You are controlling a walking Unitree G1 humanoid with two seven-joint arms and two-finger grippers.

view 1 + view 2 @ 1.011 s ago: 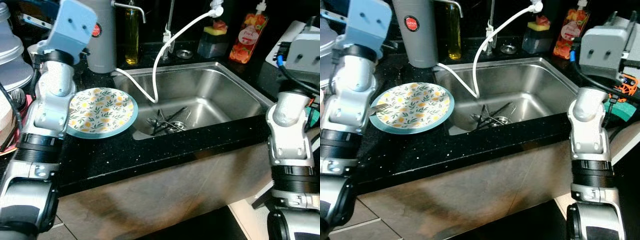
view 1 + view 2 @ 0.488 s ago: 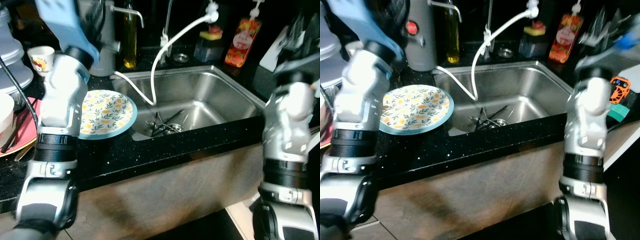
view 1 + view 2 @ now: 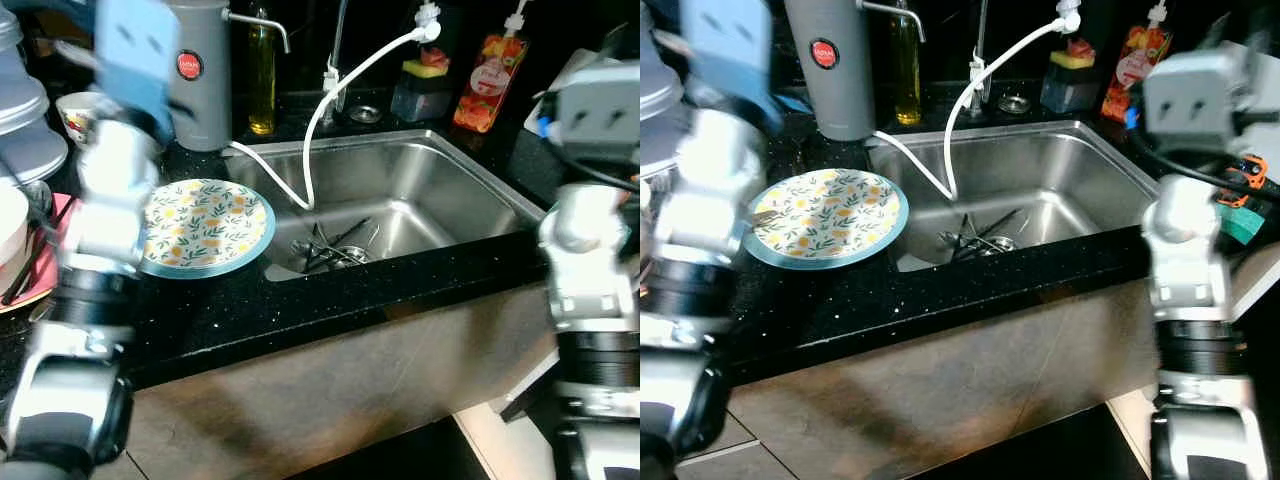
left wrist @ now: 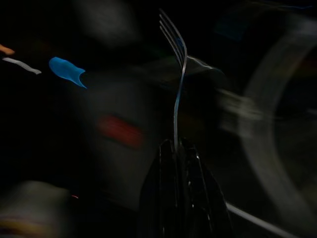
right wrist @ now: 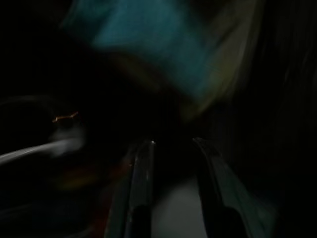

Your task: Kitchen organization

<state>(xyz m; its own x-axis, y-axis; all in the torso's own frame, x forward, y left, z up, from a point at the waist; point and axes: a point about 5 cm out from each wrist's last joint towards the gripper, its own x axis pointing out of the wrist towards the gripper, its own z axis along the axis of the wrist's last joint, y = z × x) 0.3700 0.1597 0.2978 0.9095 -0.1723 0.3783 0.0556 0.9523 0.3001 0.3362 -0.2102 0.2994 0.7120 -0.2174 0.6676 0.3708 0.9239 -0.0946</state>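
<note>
Between the two black fingers of the left gripper (image 4: 177, 148) a metal fork (image 4: 177, 89) stands clamped by its handle, its tines pointing away from the wrist; the fingers are closed tight on it. The right gripper (image 5: 171, 148) holds nothing, with a clear gap between its fingers. On the black counter (image 3: 300, 305) a flowered plate (image 3: 205, 225) lies just beside the steel sink (image 3: 440, 190). At the sink's bottom more cutlery (image 3: 335, 248) lies in a heap, near the white hose (image 3: 320, 120).
</note>
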